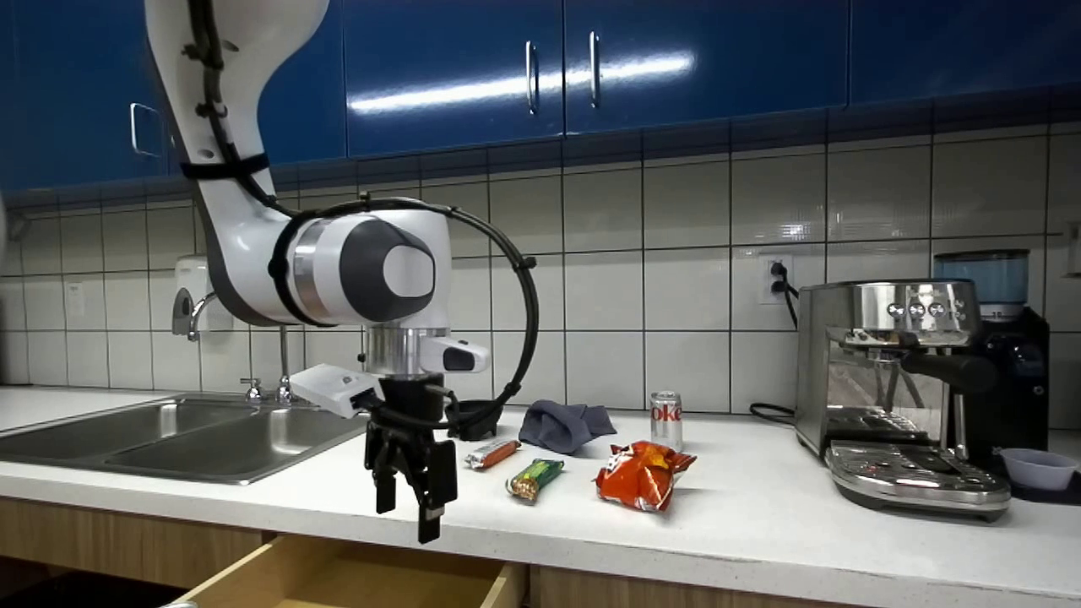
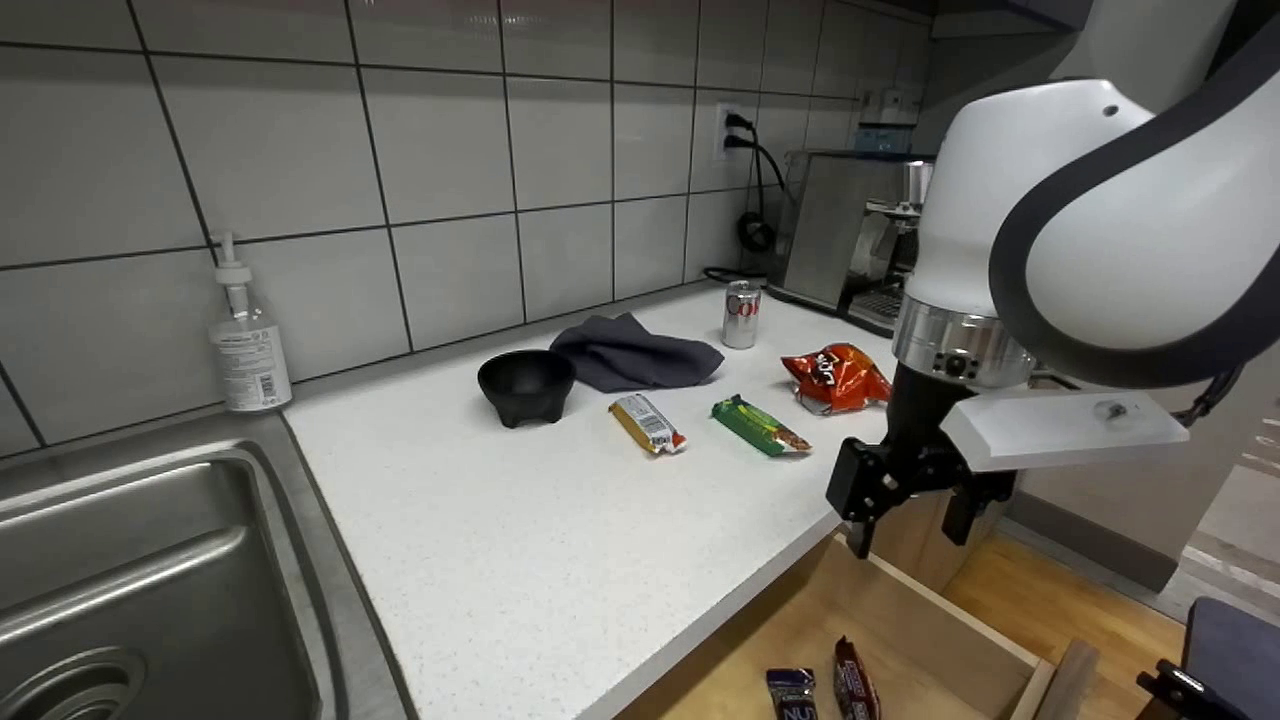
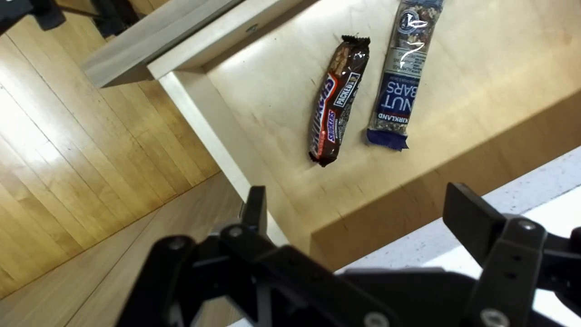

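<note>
Snickers bar (image 3: 338, 102): lay in drawer (image 3: 272, 91) | seemed light, firm, slick-wrapped; middle looked the best hold | claw (image 2: 908, 543): hung empty above drawer, spread wide; clearance was unclear

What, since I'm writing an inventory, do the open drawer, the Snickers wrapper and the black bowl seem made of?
The drawer: pale wood, perhaps plywood, with a soft sheen; faint grain shows. The Snickers wrapper: probably glossy plastic film, given its sharp highlights and serrated end. The black bowl: matte, with little shine; plastic or stone, hard to tell.
</note>
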`<action>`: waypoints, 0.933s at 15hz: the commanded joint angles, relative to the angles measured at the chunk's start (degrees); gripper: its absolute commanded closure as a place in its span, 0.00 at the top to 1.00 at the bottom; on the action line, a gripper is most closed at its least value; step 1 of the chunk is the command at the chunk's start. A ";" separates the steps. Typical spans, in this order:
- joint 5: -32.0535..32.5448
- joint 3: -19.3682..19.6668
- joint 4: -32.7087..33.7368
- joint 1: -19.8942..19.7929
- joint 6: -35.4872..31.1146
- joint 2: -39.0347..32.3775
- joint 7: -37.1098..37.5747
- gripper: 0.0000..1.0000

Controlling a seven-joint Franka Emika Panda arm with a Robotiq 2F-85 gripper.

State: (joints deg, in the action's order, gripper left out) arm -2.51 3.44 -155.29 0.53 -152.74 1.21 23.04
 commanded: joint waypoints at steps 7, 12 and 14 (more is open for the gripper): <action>-0.80 3.03 5.06 -4.91 6.84 0.65 -21.91 1.00; -0.44 3.32 9.76 -5.37 7.36 -2.91 -25.12 1.00; -1.06 3.26 11.87 -5.42 7.30 -4.90 -26.04 1.00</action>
State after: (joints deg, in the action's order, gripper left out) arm -2.62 6.96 -147.69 -3.99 -147.43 -0.44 -0.07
